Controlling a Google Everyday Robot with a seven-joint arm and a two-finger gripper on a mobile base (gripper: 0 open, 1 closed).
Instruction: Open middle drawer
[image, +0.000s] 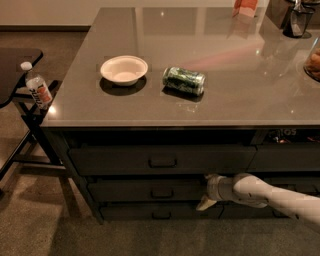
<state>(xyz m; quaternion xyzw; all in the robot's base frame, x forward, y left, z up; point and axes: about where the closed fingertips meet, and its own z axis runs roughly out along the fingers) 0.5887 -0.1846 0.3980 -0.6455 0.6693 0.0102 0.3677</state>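
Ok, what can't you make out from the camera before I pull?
- Camera view: whether the tool, just right of the handle of the middle drawer, touches its front; shadow hides that.
- That drawer's right end: behind the arm.
- Container at the counter's right side: cut off by the frame edge.

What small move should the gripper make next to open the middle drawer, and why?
Probably slide the gripper sideways along the middle drawer to its handle. The drawer looks shut, and the open fingers sit at the end of its front, apart from the handle.
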